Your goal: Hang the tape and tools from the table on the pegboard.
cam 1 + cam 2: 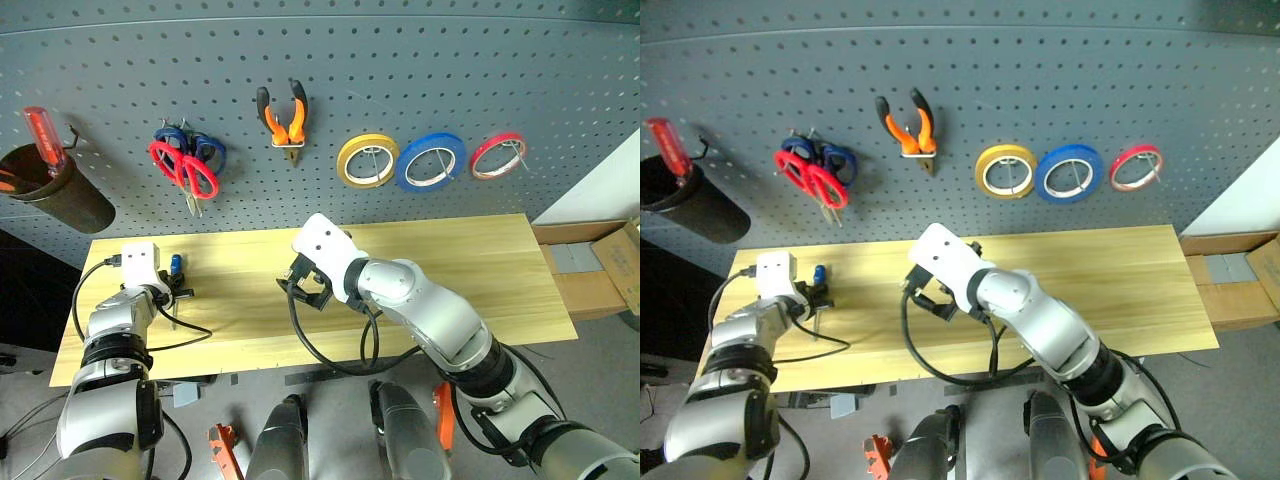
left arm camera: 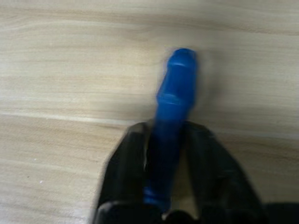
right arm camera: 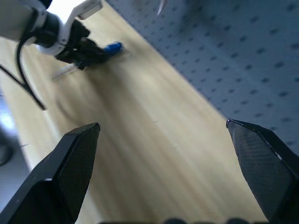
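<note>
The blue-handled screwdriver [image 2: 175,93] lies on the table [image 1: 450,270] at its left end, and my left gripper [image 1: 178,292] is shut on its handle, the metal shaft pointing toward the front edge. My right gripper [image 3: 161,124] hovers open and empty over the middle of the table. On the pegboard [image 1: 400,60] hang the red-handled scissors [image 1: 183,168], the orange-and-black pliers [image 1: 283,118] and the blue tape [image 1: 430,161].
Blue-handled scissors [image 1: 205,148] hang behind the red ones. A yellow tape ring [image 1: 367,160] and a red tape ring [image 1: 497,156] flank the blue one. A dark cup [image 1: 60,195] on the board's left holds a red-handled screwdriver [image 1: 45,135]. Cardboard boxes [image 1: 600,270] sit past the table's right end.
</note>
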{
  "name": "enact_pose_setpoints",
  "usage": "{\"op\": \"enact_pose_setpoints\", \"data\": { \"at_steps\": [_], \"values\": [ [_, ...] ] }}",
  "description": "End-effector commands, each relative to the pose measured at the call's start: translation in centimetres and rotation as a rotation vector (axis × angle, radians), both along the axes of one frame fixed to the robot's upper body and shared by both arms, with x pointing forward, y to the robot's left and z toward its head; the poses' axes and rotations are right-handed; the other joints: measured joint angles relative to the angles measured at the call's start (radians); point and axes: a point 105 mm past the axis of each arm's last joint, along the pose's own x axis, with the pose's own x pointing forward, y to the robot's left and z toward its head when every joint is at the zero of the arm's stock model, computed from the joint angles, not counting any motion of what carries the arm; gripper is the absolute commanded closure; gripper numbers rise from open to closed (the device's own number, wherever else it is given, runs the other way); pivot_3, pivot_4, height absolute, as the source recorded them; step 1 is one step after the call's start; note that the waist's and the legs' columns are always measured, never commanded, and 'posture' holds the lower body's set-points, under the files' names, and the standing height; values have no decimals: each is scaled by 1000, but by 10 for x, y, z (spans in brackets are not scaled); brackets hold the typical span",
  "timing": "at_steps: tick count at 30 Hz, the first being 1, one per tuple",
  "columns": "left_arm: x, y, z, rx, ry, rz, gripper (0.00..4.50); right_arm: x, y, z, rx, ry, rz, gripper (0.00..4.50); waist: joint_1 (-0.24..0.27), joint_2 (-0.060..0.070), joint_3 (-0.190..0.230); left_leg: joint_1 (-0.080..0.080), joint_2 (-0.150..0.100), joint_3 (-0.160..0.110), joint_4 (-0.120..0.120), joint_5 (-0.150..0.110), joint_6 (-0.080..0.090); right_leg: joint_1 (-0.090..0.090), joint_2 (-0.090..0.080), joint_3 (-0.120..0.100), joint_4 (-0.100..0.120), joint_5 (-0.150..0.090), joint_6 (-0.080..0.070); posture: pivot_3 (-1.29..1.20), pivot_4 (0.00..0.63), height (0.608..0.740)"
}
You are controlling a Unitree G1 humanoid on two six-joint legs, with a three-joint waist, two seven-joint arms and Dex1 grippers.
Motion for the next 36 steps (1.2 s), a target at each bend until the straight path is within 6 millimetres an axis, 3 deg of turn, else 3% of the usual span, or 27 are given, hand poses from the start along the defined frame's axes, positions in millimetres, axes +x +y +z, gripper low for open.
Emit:
{"op": "enact_pose_setpoints", "data": {
  "at_steps": [1, 6, 7, 10, 13, 17, 36],
  "values": [
    [-12, 10, -11, 2, 37, 34, 3973, -9, 7, 14, 30, -58, 49, 0, -1, 0, 0, 0, 0, 0, 0, 0, 0, 0, 0, 0, 0, 0, 0, -113, 376, 740],
    [-12, 10, -11, 3, 36, 34, 3973, -8, 7, 14, 30, -59, 50, 0, -1, 0, 0, 0, 0, 1, 0, 0, 0, 0, -1, 0, 0, 0, 0, -113, 376, 740],
    [-16, 10, -3, 23, -57, 19, 3973, -9, 1, 22, 69, -38, 61, 0, -1, 0, 0, 0, 0, 1, 0, 0, 0, 0, -1, 0, 0, 0, 0, -94, 299, 740],
    [-36, -3, 27, 87, -304, -48, 3973, -10, -17, 42, 145, -32, 88, 0, -17, -2, -8, 2, 6, -1, -2, 1, -4, -1, -6, 0, -1, 0, -1, -87, 270, 740],
    [-52, -18, 41, 85, -395, -85, 3973, -11, -26, 50, 158, -74, 98, 0, -2, -6, -10, -2, 6, 0, -2, 0, -6, -4, -13, -3, -7, 1, -1, -85, 264, 740],
    [-56, -21, 43, 82, -396, -82, 3973, -11, -27, 51, 160, -74, 102, 0, 20, -7, -11, -4, 6, 1, -2, 1, -6, -4, -11, -9, -6, 2, -3, -85, 264, 740],
    [-63, -32, 49, 97, -432, -128, 3973, -9, -30, 53, 165, -114, 125, 0, 12, -10, -24, -1, -3, 2, -1, 1, -5, -1, -10, -9, -5, 3, -3, -66, 235, 740]
  ]
}}
